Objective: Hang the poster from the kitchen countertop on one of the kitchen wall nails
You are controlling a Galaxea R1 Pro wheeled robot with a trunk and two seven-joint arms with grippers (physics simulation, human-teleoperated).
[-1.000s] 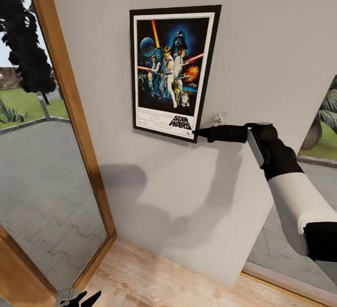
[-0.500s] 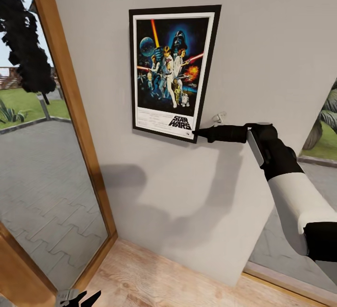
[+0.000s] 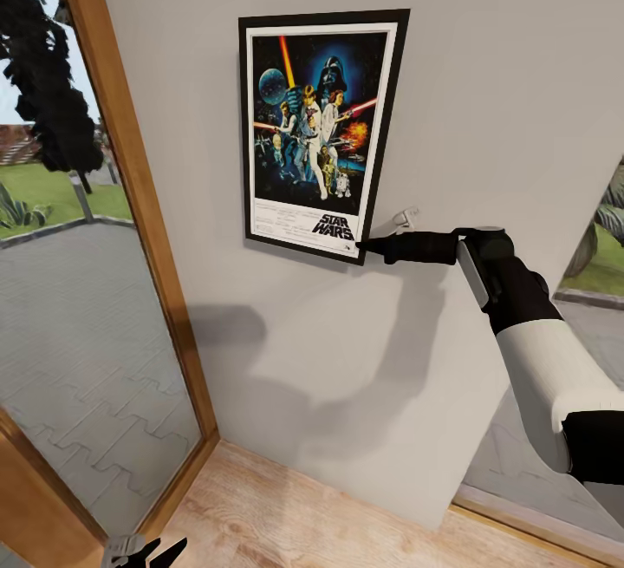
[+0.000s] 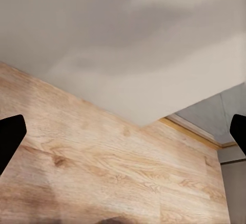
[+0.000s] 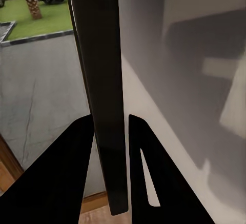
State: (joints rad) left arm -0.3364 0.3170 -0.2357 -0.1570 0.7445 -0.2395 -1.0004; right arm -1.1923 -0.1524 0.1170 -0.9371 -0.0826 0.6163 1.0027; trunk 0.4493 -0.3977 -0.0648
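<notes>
The pale grey wall (image 3: 485, 74) takes up most of what I see from the head camera, with a wood-framed glass door (image 3: 130, 230) on its left and light wooden floor (image 3: 286, 516) below. Just off that wall, up high, sits the poster (image 3: 321, 134), upright and close to level, which I take to mean it is where I want it; I can't make out the nail, presumably hidden behind the frame. My right gripper (image 3: 364, 245) reaches in from the right and pinches the poster's lower right corner, and in the right wrist camera its two dark fingers (image 5: 77, 172) are pressed on either side of the black frame edge (image 5: 100, 80). I judge the grip is there to steady the frame until it hangs by itself. My left gripper (image 3: 146, 550) hangs low near the floor, out of the way, fingers spread and holding nothing.
</notes>
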